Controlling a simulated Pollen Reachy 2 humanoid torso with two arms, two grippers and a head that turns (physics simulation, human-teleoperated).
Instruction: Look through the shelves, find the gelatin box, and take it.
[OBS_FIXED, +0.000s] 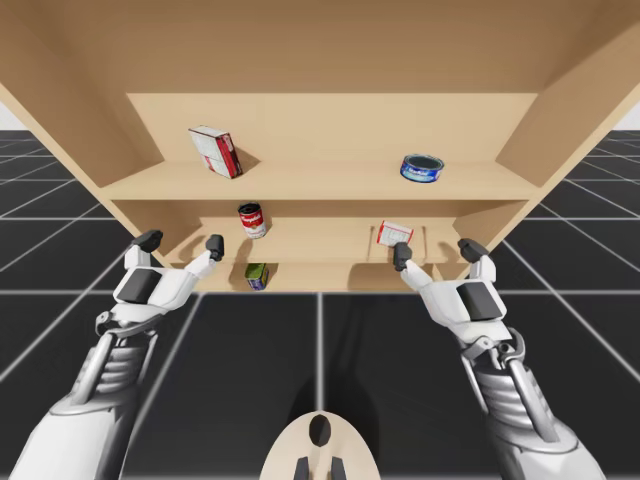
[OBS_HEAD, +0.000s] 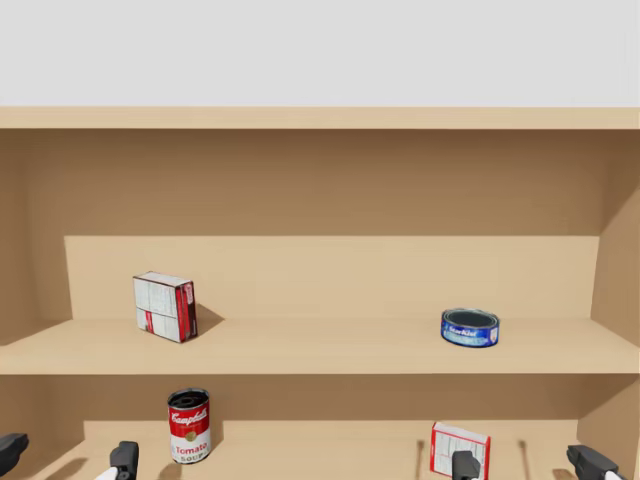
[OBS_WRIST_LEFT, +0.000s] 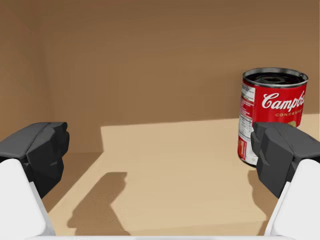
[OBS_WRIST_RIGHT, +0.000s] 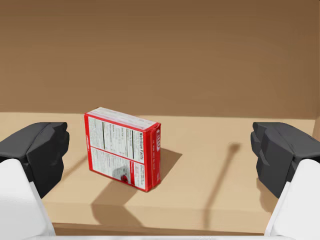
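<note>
- Upper shelf (OBS_FIXED: 320, 183): a box (OBS_FIXED: 215, 151) at left, a flat can (OBS_FIXED: 422, 168) at right.
- Shelf below (OBS_FIXED: 320, 242): a tall can (OBS_FIXED: 252, 220) left, a small box (OBS_FIXED: 394, 235) right.
- Lowest level: another can (OBS_FIXED: 257, 276) beneath the tall can.

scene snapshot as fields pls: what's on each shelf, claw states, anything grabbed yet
upper shelf: upper red-and-white box towards my left, flat blue can towards my right
middle shelf: red-and-white can; lower red-and-white box further to my right
bottom shelf: green can
left claw: open, empty; red-and-white can ahead, off to one side
right claw: open, empty; lower red-and-white box ahead, untouched
grabbed: nothing yet
</note>
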